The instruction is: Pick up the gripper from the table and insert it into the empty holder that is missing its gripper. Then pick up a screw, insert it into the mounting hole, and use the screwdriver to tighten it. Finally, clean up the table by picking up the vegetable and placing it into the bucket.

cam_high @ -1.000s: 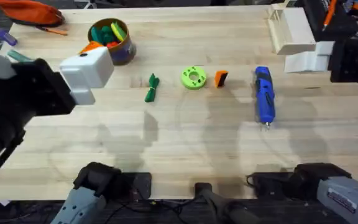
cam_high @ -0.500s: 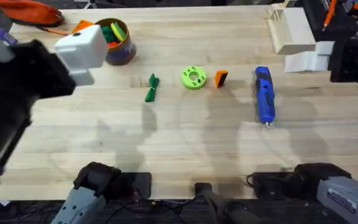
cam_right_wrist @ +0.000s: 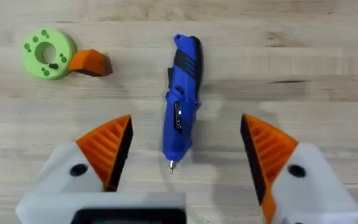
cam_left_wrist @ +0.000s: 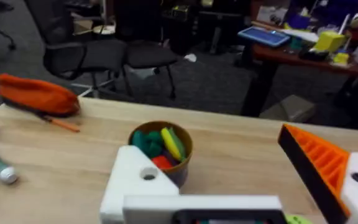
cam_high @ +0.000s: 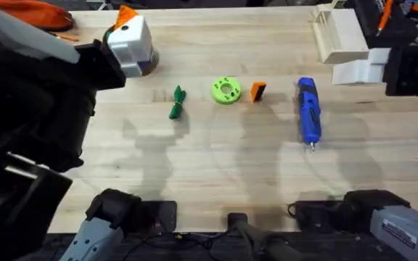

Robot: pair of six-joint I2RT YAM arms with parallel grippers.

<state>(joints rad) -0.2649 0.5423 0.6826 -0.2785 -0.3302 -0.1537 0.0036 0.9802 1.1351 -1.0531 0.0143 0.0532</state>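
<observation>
Rising toward the frame's upper left, the left arm (cam_high: 125,40) presents its bare holder (cam_left_wrist: 143,180), jaws apart; right jaws hang open over the screwdriver (cam_right_wrist: 181,127).

The screwdriver (cam_right_wrist: 181,102) lies between the open end effector's (cam_right_wrist: 186,152) fingers.

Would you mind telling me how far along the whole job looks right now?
Nothing looks done. The orange piece, screwdriver and vegetable lie untouched on the table. The left gripper, one holder bare, hangs above the bucket; the right gripper hovers open over the screwdriver.
</observation>
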